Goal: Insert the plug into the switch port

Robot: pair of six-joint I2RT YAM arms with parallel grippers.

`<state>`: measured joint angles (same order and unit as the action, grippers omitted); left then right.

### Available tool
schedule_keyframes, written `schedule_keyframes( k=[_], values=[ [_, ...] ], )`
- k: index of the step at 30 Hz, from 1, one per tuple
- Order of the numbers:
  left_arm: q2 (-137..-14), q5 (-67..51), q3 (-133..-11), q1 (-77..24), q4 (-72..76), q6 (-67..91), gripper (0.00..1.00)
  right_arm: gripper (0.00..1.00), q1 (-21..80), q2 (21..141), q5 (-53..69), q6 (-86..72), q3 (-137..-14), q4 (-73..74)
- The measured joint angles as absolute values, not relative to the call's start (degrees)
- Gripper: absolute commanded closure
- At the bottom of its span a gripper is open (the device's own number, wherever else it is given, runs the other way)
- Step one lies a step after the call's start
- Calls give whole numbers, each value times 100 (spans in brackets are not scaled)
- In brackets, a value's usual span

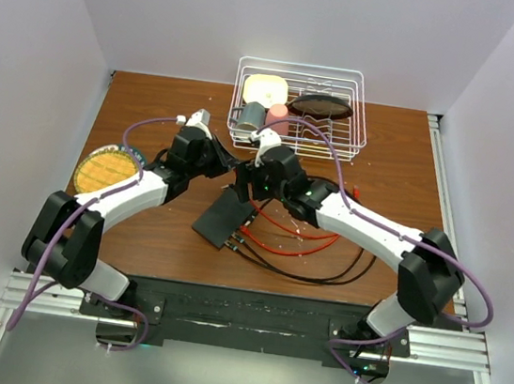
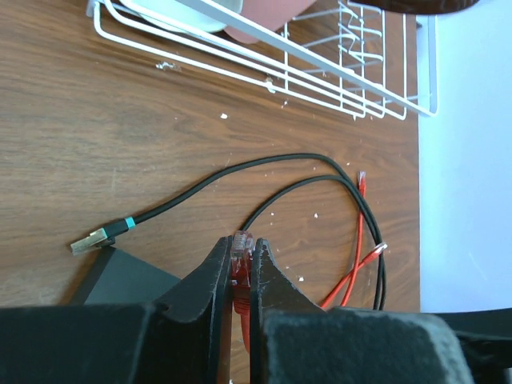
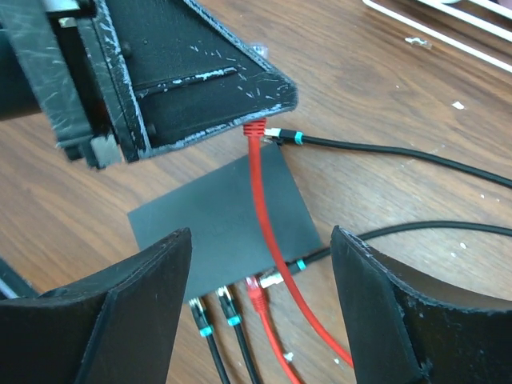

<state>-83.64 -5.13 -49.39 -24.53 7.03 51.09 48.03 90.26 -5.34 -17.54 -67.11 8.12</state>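
My left gripper [image 2: 240, 268] is clamped on the red plug [image 2: 241, 240], its tip poking past the fingers [image 2: 210, 284]. The switch [image 3: 216, 212] lies just below, under my right gripper [image 3: 260, 240], spread wide and empty. Handover step, I judge; next, close the right gripper on the red plug or its cable and let go with the left

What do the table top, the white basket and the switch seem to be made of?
The table top looks like wood or laminate: brown streaked grain. The basket looks like white-coated metal wire: thin glossy rods. The switch has a matte black case, plastic or painted metal; unclear which.
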Motion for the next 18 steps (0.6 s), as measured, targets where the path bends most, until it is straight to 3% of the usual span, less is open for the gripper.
schedule_keyframes(
  k=[4,13,18],
  values=[
    [-8305,-405,-4939,-2453,631,5177,100,40,4998,9349,-884,-1839,-6963,808],
    [-8305,-484,-4939,-2453,646,5199,100,46,5100,9684,-1433,-1929,-7269,781],
    [-8302,-565,-4939,-2453,690,5203,100,57,5100,9804,-1559,-1951,-7299,742]
  ],
)
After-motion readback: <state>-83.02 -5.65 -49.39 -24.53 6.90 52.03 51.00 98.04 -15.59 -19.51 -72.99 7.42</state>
